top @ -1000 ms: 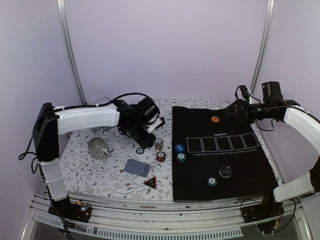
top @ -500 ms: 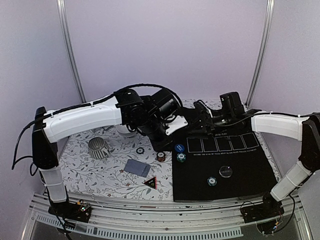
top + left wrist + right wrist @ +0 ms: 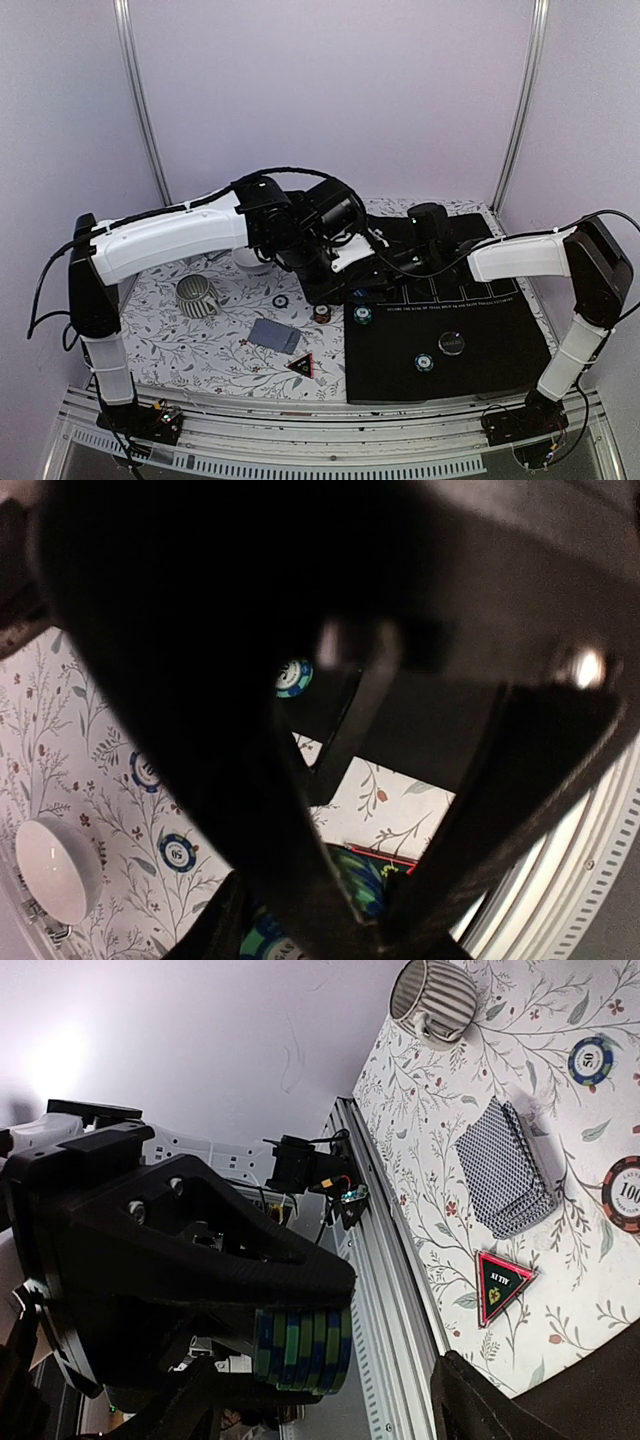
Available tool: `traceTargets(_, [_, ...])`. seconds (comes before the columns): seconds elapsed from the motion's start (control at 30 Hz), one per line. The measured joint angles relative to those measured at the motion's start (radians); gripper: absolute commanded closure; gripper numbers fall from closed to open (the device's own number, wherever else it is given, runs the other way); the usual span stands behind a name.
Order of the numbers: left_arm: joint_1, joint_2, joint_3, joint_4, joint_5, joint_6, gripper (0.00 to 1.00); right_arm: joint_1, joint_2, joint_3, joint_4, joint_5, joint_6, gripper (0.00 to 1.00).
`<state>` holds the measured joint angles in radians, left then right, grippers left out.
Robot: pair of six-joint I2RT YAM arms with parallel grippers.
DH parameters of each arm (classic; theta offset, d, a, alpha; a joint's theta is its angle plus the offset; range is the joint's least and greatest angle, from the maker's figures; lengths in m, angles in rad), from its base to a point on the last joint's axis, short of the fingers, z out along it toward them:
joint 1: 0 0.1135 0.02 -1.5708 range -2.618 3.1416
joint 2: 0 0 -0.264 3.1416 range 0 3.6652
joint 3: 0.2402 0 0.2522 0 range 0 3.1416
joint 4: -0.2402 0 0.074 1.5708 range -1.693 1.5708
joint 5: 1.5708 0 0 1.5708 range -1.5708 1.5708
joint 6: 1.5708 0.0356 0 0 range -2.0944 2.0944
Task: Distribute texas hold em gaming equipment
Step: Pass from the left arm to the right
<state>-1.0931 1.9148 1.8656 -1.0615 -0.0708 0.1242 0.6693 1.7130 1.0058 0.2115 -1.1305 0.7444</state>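
Over the left edge of the black mat (image 3: 500,330) both arms meet. My left gripper (image 3: 350,892) is clamped on a stack of green-and-blue striped chips (image 3: 300,1350), held on edge clear of the table; five or six of them, I cannot count surely. My right gripper (image 3: 335,1415) has its jaws spread to either side of that stack and lower, gripping nothing I can see.

Readable writing is scarce: "100" on the top red-brown chip (image 3: 625,1192); digits on the blue chips (image 3: 178,852) too small for me; white letters on the red-edged triangular marker (image 3: 500,1282) that I cannot make out; a line of white print on the mat, too fine.

Counting on the mat from the top view — one teal chip (image 3: 362,316) at its left edge; a second teal chip (image 3: 425,362) nearer the arm bases, just beside one black disc (image 3: 452,343). On the floral cloth (image 3: 200,350) — a small stack of red-brown chips; two blue chips in the left wrist view; one deck of grey-blue-backed cards (image 3: 272,335), slightly fanned; one striped mug (image 3: 197,296); one white bowl (image 3: 55,865); one marker.
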Motion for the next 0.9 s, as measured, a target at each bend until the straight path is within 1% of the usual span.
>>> traceTargets(0.1, [0.0,0.001,0.0,-0.001,0.0,0.0,1.0,0.016,0.026,0.0,0.049,-0.003,0.035,0.34])
traceTargets(0.27, [0.0,0.005,0.0,-0.014,-0.005,-0.001,1.0,0.028,0.073,0.001,0.128,-0.011,0.095,0.47])
traceTargets(0.33, [0.0,0.007,0.0,-0.017,-0.01,-0.001,1.0,0.031,0.078,0.003,0.148,-0.014,0.115,0.49])
traceTargets(0.57, [0.0,0.011,0.0,-0.025,-0.026,-0.001,1.0,0.039,0.1,0.011,0.182,-0.024,0.146,0.48])
traceTargets(0.6, [0.0,0.012,0.0,-0.027,-0.027,-0.001,1.0,0.04,0.103,0.011,0.184,-0.025,0.148,0.49])
traceTargets(0.7, [0.0,0.016,0.0,-0.03,-0.031,0.0,1.0,0.044,0.108,0.016,0.187,-0.026,0.155,0.59])
traceTargets(0.9, [0.0,0.023,0.0,-0.03,-0.042,0.0,1.0,0.046,0.108,0.021,0.2,-0.032,0.173,0.87])
